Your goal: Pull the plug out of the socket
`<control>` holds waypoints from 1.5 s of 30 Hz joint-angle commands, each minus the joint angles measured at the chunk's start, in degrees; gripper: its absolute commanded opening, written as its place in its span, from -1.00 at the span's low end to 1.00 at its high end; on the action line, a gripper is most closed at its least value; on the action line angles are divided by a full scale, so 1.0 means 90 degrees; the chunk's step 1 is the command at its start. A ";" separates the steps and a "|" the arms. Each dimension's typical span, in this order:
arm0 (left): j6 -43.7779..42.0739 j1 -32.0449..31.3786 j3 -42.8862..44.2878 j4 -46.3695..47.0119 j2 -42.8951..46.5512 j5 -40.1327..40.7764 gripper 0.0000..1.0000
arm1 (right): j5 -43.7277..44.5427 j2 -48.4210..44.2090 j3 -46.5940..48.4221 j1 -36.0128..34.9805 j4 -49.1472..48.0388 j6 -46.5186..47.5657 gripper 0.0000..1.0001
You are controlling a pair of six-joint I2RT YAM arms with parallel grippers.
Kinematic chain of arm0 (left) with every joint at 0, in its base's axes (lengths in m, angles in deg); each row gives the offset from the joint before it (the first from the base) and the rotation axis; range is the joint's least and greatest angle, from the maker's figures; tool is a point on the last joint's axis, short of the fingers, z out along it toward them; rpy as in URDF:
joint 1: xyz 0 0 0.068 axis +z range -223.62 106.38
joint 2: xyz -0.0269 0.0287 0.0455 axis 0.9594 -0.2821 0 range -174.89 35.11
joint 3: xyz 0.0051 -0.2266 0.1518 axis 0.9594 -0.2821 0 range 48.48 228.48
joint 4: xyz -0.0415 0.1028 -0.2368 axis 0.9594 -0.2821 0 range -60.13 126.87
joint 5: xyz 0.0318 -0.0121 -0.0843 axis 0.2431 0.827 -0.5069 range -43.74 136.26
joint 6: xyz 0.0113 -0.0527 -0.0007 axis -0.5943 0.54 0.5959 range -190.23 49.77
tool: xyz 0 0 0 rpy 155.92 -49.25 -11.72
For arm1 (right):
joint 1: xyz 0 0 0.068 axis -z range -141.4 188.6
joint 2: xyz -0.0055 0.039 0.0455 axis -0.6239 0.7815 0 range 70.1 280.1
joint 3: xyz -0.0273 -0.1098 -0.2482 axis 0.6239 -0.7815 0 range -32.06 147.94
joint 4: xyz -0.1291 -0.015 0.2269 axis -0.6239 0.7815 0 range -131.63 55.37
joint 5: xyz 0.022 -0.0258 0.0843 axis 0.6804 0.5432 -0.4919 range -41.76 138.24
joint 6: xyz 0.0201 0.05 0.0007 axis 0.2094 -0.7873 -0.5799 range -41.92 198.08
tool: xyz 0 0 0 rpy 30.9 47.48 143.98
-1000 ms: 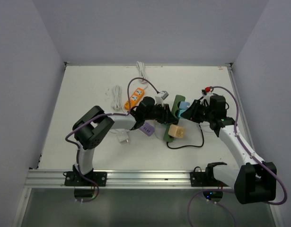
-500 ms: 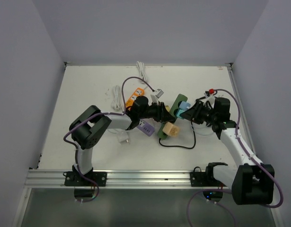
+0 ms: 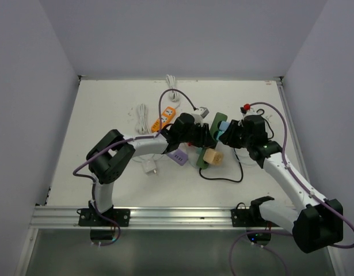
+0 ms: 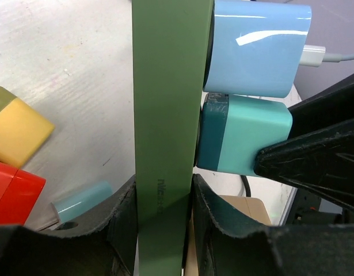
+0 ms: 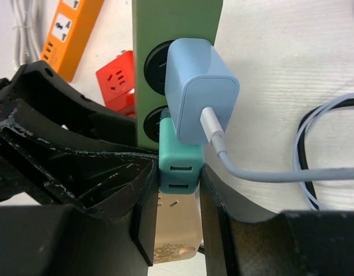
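A green power strip (image 3: 208,141) is held up above mid-table. My left gripper (image 3: 200,138) is shut on its narrow body, one finger on each side, as the left wrist view (image 4: 163,213) shows. A teal plug (image 5: 178,167) and a light blue charger (image 5: 197,89) with a white cable sit in the strip's sockets. The teal plug also shows in the left wrist view (image 4: 243,141). My right gripper (image 3: 227,137) is shut on the teal plug, its fingers (image 5: 145,201) pressing on both sides. A tan plug (image 3: 213,157) sits further down the strip.
An orange power strip (image 3: 164,119) and a coiled white cable (image 3: 142,118) lie at the back left. A red socket cube (image 5: 116,80), a purple adapter (image 3: 178,156) and a white plug (image 3: 149,168) lie near the left arm. A black cable (image 3: 228,175) loops in front.
Both arms have shifted with the green strip, which tilted and then swung back a little. The right wrist has moved left. Both grips are held throughout.
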 commanded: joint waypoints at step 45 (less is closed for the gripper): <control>-0.0027 0.0124 -0.0033 0.0035 0.0023 -0.0253 -1.00 | -0.0685 -0.0343 0.0032 0.0092 -0.0406 0.0114 -1.00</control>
